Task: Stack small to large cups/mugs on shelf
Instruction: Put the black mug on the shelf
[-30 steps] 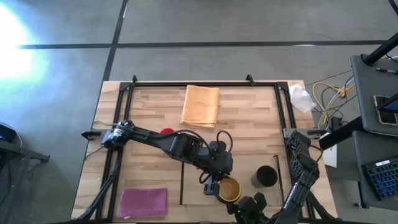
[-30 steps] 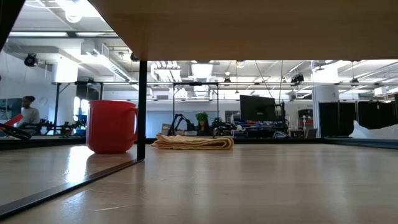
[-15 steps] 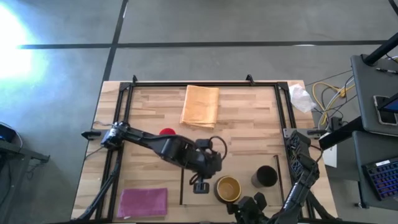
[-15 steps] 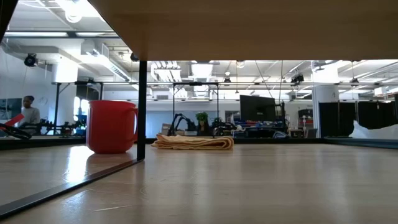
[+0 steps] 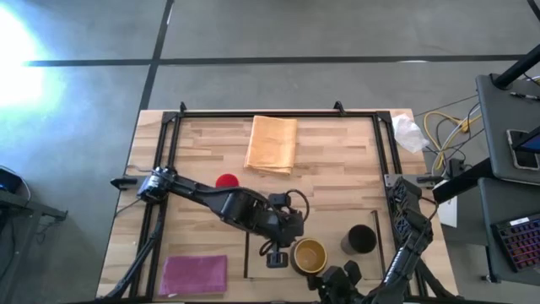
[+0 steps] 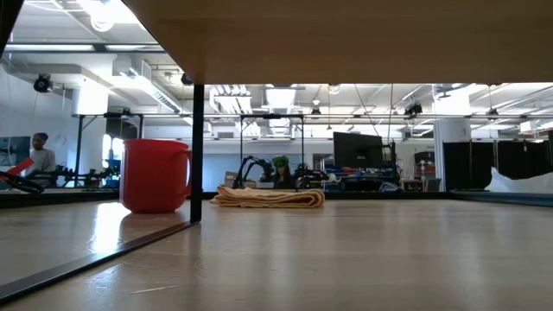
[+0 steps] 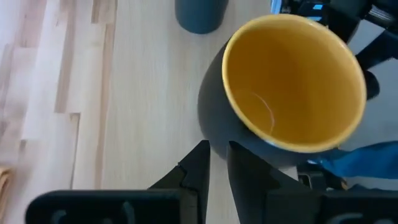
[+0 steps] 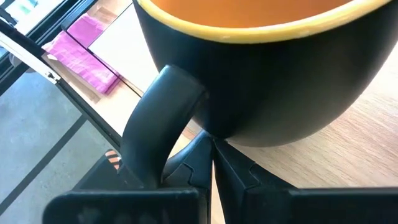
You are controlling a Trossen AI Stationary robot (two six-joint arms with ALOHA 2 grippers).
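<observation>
Left gripper (image 5: pixel 276 257) nearly closed, empty, just beside the brown mug (image 5: pixel 310 256). Right gripper (image 8: pixel 213 155) closed, empty, at table's near edge.

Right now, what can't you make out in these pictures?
- Red mug: partly hidden by the left arm in the high view.
- Yellow-lined mug: rim cut off by the right wrist view's edge.
- Black mug: cut off by the left wrist view's edge.
- Right claw: hidden at the high view's bottom edge.

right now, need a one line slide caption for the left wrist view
Left gripper, fingers nearly together, sits just short of the yellow-lined dark mug on the pale-wood shelf.
</observation>
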